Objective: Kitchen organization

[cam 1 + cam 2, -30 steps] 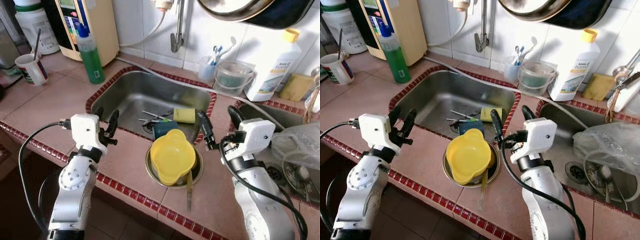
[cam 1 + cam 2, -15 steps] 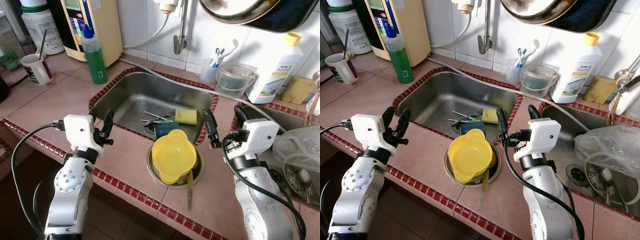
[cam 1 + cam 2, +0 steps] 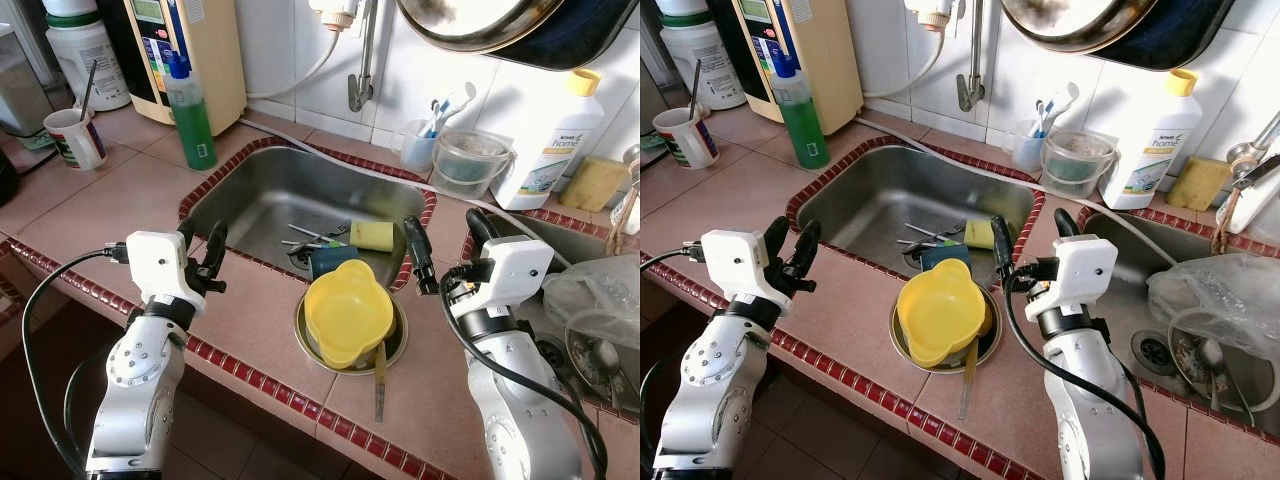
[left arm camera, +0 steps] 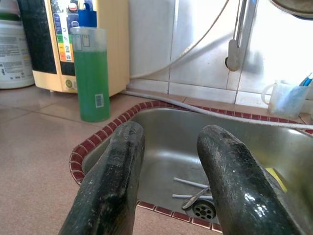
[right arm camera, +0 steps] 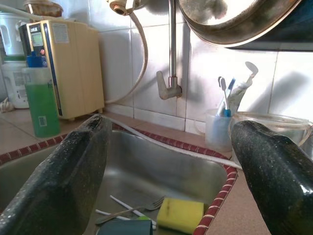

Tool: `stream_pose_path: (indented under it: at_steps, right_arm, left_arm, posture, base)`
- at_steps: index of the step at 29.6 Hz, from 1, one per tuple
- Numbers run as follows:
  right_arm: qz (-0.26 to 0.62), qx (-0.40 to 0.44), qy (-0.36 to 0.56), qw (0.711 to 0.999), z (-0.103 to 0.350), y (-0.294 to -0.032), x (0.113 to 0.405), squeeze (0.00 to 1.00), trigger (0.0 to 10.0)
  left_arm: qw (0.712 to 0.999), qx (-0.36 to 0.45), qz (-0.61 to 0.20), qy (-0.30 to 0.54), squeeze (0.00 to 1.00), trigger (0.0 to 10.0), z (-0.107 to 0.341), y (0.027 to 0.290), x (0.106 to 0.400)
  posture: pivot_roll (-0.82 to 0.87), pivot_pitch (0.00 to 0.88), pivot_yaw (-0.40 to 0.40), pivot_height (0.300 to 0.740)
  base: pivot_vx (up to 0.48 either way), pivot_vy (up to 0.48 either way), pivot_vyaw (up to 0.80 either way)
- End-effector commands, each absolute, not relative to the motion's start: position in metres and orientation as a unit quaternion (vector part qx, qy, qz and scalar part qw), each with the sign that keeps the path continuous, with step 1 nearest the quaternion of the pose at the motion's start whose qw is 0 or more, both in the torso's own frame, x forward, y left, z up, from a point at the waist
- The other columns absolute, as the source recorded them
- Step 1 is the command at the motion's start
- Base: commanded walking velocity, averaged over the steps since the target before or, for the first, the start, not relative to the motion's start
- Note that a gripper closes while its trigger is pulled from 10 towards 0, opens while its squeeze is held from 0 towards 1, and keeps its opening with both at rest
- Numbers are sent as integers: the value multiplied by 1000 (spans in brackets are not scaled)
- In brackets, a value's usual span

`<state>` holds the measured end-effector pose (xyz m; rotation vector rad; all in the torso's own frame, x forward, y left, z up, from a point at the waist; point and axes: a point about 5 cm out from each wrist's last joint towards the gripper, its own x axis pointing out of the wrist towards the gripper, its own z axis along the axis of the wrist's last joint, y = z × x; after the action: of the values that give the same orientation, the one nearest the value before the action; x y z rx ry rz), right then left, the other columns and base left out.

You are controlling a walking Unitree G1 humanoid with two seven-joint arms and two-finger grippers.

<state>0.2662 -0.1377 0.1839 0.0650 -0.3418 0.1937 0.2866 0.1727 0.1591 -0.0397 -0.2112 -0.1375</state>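
A yellow bowl (image 3: 347, 312) sits right side up on a round steel dish (image 3: 392, 347) on the tiled counter, just in front of the steel sink (image 3: 262, 190). A long utensil (image 3: 379, 377) leans off the dish toward the counter's front edge. In the sink lie a yellow sponge (image 3: 371, 234), a dark blue cup (image 3: 330, 260) and some cutlery (image 3: 312, 238). My left gripper (image 3: 203, 236) hovers open over the counter at the sink's front left corner. My right gripper (image 3: 440, 220) is wide open, right of the bowl at the sink's right rim. Both hold nothing.
A green soap bottle (image 3: 190, 105), a beige appliance (image 3: 195, 45) and a mug (image 3: 75, 137) stand at the back left. A toothbrush cup (image 3: 418, 150), a clear tub (image 3: 471, 160) and a white detergent bottle (image 3: 550, 140) line the back right. A plastic bag (image 3: 600, 285) covers the second basin.
The whole view has shifted slightly as the camera moved. Both grippers keep much the same open pose; the bowl and dish have not moved.
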Motion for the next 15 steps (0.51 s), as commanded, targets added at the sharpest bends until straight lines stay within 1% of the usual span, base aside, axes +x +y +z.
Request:
stream_pose_path:
  at_steps: [1,3,4,9,15]
  right_arm:
    - [93,35,-166,981,183,-140,267,0,10000]
    - [95,36,-166,981,183,-140,267,0,10000]
    - [95,36,-166,981,183,-140,268,0,10000]
    - [96,38,-166,981,183,-139,268,0,10000]
    - [97,40,-164,981,183,-138,268,0,10000]
  left_arm:
    - [990,-18,-79,-114,0,10000,165,171,286]
    - [990,-27,-82,-112,0,10000,165,170,287]
    - [990,-28,-82,-111,0,10000,165,171,287]
    - [991,-27,-81,-106,0,10000,165,172,288]
    - [991,-21,-78,-105,0,10000,165,171,288]
  posture:
    - [-47,58,4,740]
    - [-46,58,5,740]
    - [-45,59,5,740]
    - [-44,59,8,740]
    - [-46,59,8,740]
  base:
    - [0,0,-781]
    - [0,0,-778]
    - [0,244,-775]
    - [0,480,-775]
    - [0,0,-775]
